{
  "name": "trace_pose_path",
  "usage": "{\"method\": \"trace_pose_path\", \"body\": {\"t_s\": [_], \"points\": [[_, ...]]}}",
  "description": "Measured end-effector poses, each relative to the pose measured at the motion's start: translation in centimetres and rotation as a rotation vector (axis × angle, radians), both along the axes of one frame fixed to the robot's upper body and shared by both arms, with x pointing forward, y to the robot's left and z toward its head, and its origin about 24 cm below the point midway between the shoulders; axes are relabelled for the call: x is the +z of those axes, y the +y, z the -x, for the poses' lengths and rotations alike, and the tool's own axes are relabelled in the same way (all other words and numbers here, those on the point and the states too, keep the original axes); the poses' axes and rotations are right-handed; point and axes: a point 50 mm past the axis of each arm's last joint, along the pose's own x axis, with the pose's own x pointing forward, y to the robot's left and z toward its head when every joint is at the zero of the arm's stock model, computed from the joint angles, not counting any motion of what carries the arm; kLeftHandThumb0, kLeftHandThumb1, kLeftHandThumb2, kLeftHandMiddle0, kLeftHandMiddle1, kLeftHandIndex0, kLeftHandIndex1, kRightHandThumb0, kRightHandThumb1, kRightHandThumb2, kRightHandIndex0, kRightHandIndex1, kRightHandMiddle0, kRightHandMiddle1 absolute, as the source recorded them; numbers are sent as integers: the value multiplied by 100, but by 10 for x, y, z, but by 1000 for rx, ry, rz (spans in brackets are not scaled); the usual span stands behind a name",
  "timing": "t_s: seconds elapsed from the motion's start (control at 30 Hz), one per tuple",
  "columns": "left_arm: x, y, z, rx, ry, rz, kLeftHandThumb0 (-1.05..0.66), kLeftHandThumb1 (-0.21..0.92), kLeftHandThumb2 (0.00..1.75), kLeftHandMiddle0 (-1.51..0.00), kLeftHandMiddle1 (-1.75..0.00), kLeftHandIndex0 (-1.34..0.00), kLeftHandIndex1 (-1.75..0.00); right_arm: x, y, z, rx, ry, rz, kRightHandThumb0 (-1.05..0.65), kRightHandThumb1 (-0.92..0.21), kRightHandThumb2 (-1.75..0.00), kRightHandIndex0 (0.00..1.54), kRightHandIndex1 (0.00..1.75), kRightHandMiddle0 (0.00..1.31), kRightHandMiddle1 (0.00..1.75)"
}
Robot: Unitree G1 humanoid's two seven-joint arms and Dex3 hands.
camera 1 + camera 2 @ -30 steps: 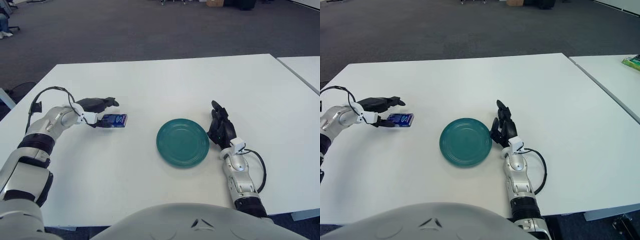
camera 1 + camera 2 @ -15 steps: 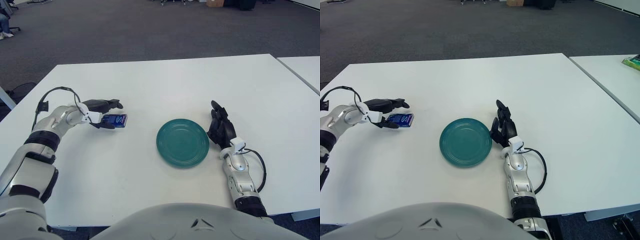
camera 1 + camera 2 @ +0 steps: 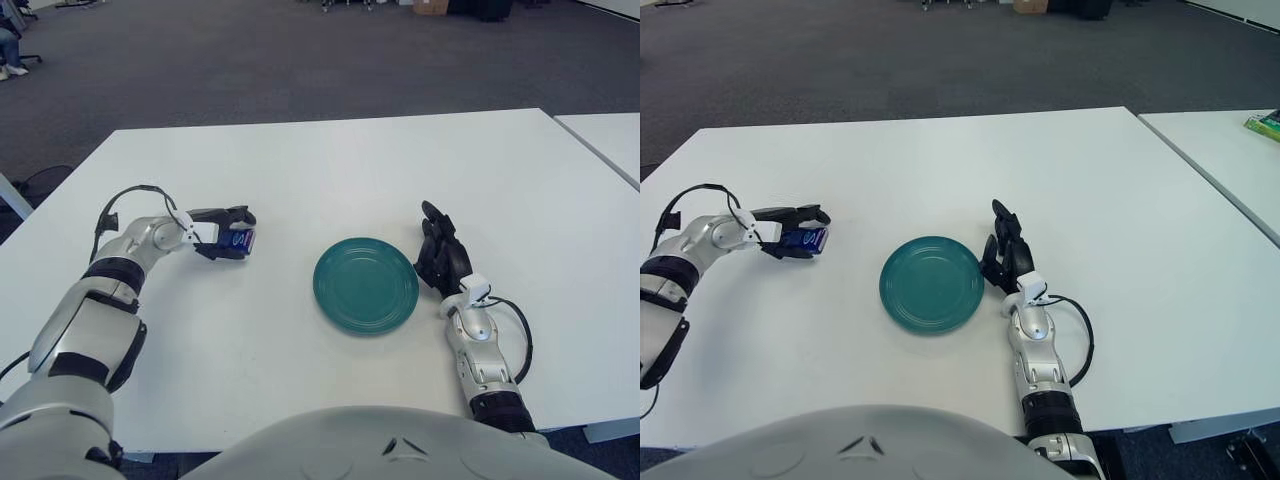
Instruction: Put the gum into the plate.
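The left hand [image 3: 225, 232] reaches across the white desk [image 3: 330, 160] from the robot's left, its dark fingers [image 3: 238, 214] closed around the blue gum pack [image 3: 240, 241] — one above it, others below and beside it. The pack sits low over the desk, to the left of the teal plate [image 3: 366, 284] and apart from it; whether it touches the surface cannot be told. The plate lies flat near the middle of the desk with nothing in it. The right hand [image 3: 441, 258] shows just beside the plate's right rim — fingers [image 3: 1000, 218] loosely extended, pointing away from the robot and holding nothing. A second white desk [image 3: 1230, 160] stands to the right, across a narrow gap.
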Motion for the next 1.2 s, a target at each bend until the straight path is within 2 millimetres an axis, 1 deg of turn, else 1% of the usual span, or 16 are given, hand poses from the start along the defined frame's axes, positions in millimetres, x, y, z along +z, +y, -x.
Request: {"method": "trace_pose_path", "body": {"t_s": [0.23,0.3,0.33,0.37,0.4,0.43,0.47,0.5,0.53,0.57,0.6,0.63,0.73,0.97,1.03,1.2], "points": [[-8,-8,-1,24,-35,4,-103,92,29,-15,-1,0,-87,-1,0,-1,-2,5,2,-66,-92,-101,9,0,0,31],[-8,-10,-2,26,-36,-1,-98,92,25,-21,-9,0,-102,-1,0,-1,-3,6,2,-66,-92,-101,9,0,0,31],[-9,-10,-2,27,-35,-5,-95,92,23,-20,-28,-1,-111,-1,0,-1,-5,6,3,-66,-92,-101,9,0,0,31],[-9,-10,-3,27,-33,-10,-89,92,20,-13,-65,-1,-127,-1,0,-2,-6,6,4,-66,-92,-101,9,0,0,31],[-8,-11,-4,26,-33,-17,-82,90,18,-11,-102,-2,-143,-1,0,-2,-5,6,6,-66,-92,-101,9,0,0,32],[-8,-12,-5,23,-34,-24,-79,90,19,-10,-115,-2,-149,-1,0,-3,-5,6,8,-66,-92,-101,9,0,0,32],[-8,-13,-6,19,-33,-35,-65,81,39,-19,-137,-17,-153,-1,1,-3,-4,6,9,-66,-92,-100,9,0,0,32],[-8,-14,-7,13,-36,-49,-56,73,58,-25,-150,-28,-158,-1,1,-3,-4,6,11,-66,-92,-100,9,0,0,33],[-9,-15,-7,9,-37,-67,-45,66,70,-31,-153,-30,-162,-1,1,-3,-3,6,11,-66,-92,-100,9,0,0,33],[-9,-17,-8,7,-40,-79,-29,55,90,-40,-157,-35,-166,-1,1,-4,-4,6,11,-66,-92,-100,9,0,0,33],[-10,-18,-9,14,-47,-91,-19,44,105,-50,-157,-41,-169,-1,1,-4,-4,6,11,-66,-92,-100,9,0,0,34],[-11,-19,-10,25,-57,-97,-12,35,117,-58,-156,-46,-171,-1,1,-4,-5,5,10,-66,-92,-100,9,0,0,35],[-13,-20,-12,70,-84,-101,-4,23,133,-69,-154,-53,-174,-1,2,-4,-4,4,5,-66,-92,-100,10,1,0,36],[-15,-22,-13,107,-124,-90,0,15,143,-78,-152,-56,-175,-1,2,-5,-7,4,4,-65,-92,-99,11,1,0,37],[-16,-22,-12,113,-135,-82,0,12,148,-80,-156,-57,-175,-1,1,-5,-9,5,3,-64,-92,-99,11,1,0,37],[-18,-21,-10,128,-161,-57,0,10,151,-82,-156,-57,-175,-1,1,-5,-11,5,0,-64,-92,-99,10,0,0,36]]}}
